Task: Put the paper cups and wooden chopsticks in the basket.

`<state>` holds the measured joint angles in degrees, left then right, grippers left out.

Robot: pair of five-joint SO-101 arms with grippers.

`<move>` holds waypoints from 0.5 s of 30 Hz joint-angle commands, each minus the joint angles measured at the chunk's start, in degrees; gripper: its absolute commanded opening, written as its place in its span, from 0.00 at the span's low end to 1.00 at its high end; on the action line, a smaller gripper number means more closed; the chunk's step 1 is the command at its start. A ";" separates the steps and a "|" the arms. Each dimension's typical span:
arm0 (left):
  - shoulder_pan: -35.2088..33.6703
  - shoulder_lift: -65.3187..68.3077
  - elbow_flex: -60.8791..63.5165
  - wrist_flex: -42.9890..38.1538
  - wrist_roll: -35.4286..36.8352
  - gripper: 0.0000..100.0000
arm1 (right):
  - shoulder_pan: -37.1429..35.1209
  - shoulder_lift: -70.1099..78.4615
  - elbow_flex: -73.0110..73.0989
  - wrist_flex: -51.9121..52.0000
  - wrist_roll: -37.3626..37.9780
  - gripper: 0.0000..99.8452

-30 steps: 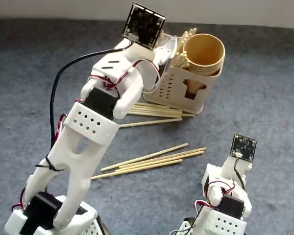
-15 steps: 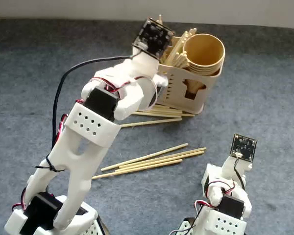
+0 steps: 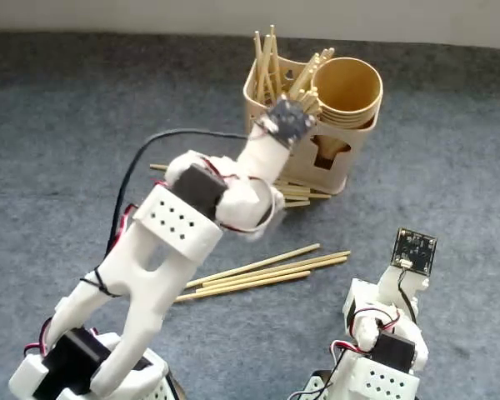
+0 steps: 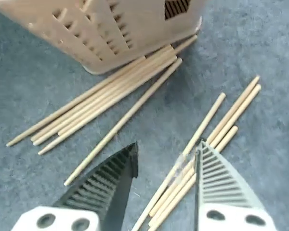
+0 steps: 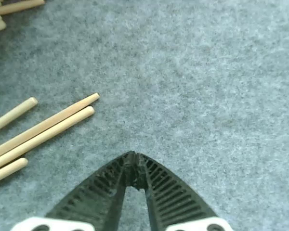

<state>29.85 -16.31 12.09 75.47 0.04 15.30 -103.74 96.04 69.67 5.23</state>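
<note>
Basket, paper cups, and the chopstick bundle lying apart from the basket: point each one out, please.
basket point(image 3: 356, 162), high view, on its front wall.
paper cups point(image 3: 347, 83), high view, inside the top cup of the stack.
chopstick bundle point(image 3: 267, 272), high view, middle of the sticks' length.

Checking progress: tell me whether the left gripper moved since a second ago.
Yes: left gripper pulled back from over the basket to its near wall.

Right gripper point(image 5: 133, 163) pressed closed over grey carpet point(image 5: 207, 72) near chopsticks point(image 5: 53, 121)
</note>
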 commanded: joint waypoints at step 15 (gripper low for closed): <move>3.82 3.47 22.11 -21.54 -8.09 0.17 | 0.57 -0.31 8.75 0.31 0.00 0.01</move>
<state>31.87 -15.43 35.12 55.60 -7.69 15.30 -103.74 96.04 69.67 5.23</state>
